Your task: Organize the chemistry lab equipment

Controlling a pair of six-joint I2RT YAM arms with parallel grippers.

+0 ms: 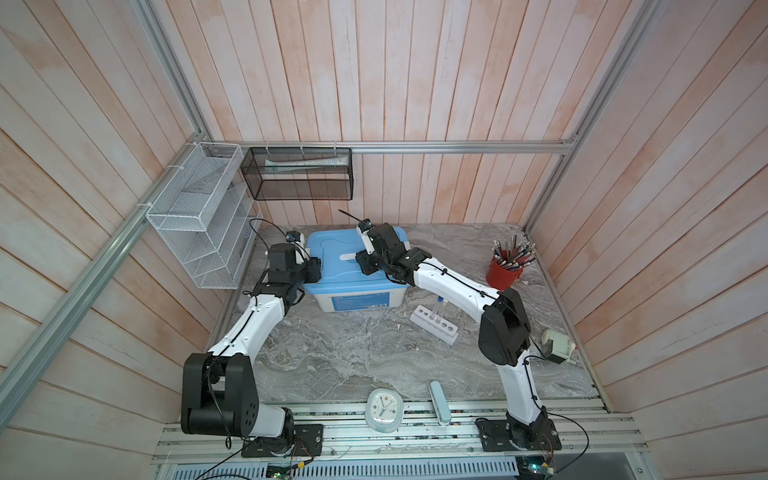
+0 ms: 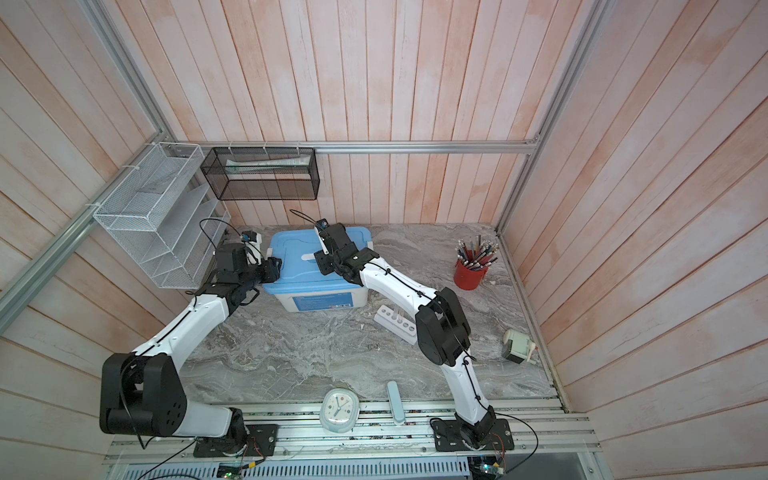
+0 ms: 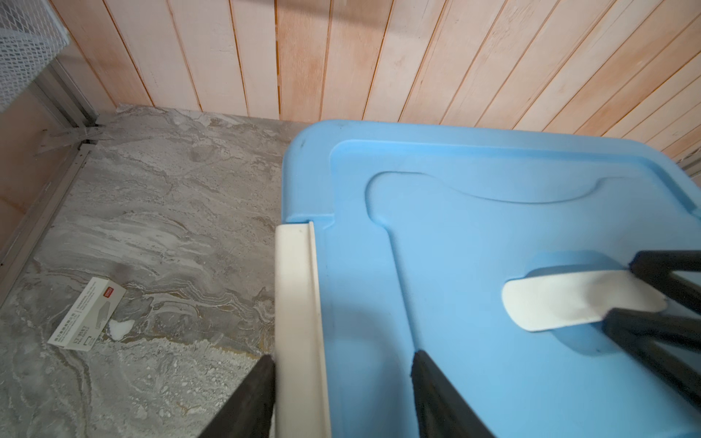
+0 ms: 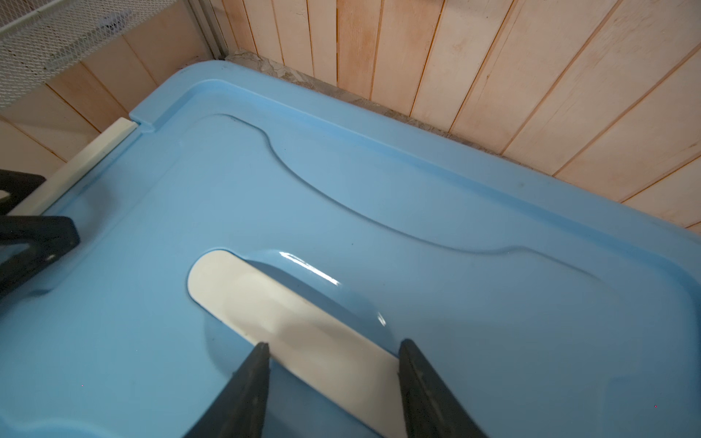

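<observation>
The left gripper (image 3: 341, 358) is spread wide astride the white latch (image 3: 296, 303). The white handle (image 4: 246, 299) on the blue lid (image 4: 417, 189) is flanked by the right gripper (image 4: 333, 343); whether it is pinched cannot be told. The latch is best freed before lifting. The white rack (image 1: 434, 324) is left well apart from both.

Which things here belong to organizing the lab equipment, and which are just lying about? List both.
Job: white six-hole rack; two clear tubes standing in it; blue-lidded bin, probably.
Lying about: red cup of pens; white clock; pale blue case; small cardboard box; grey-white gadget.
</observation>
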